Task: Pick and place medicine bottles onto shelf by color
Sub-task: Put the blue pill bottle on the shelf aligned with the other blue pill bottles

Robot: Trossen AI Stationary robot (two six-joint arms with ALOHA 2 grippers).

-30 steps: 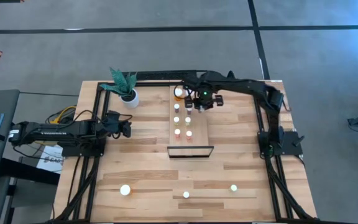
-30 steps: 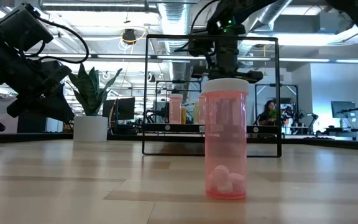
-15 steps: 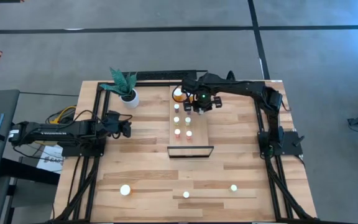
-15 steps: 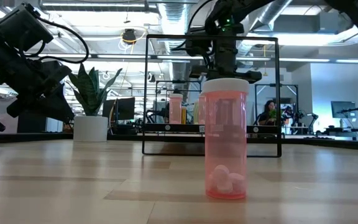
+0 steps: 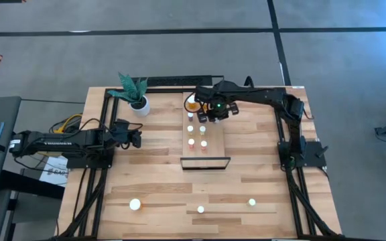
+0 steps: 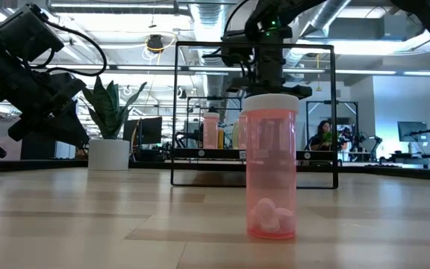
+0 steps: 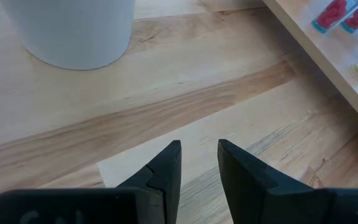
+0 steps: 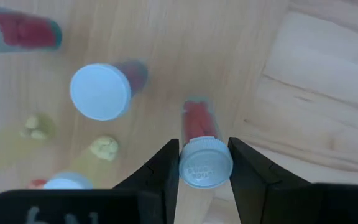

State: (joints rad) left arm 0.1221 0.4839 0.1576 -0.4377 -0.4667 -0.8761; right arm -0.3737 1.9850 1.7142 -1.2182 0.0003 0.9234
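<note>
The small red-filled bottle [image 8: 202, 149] sits clamped between the fingers of my right end effector [image 8: 204, 163], gripped by its white cap. Its long axis runs straight down away from my wrist, cap toward me and base toward the wood below, so it hangs upright. In the high view I carry it over the far part of the shelf [image 5: 214, 142], on the side nearest my right arm, with the base apparently above the board or right at its edge; I cannot tell whether it touches yet. Just beside it stand other white-capped bottles [image 8: 101, 91] in their rows, so the drop must go straight down along that axis, I judge. My left end effector [image 7: 199, 165] is partly open, holds nothing and waits low over the tabletop [image 5: 153, 181], near the white plant pot [image 5: 140, 106], well apart from the shelf.
</note>
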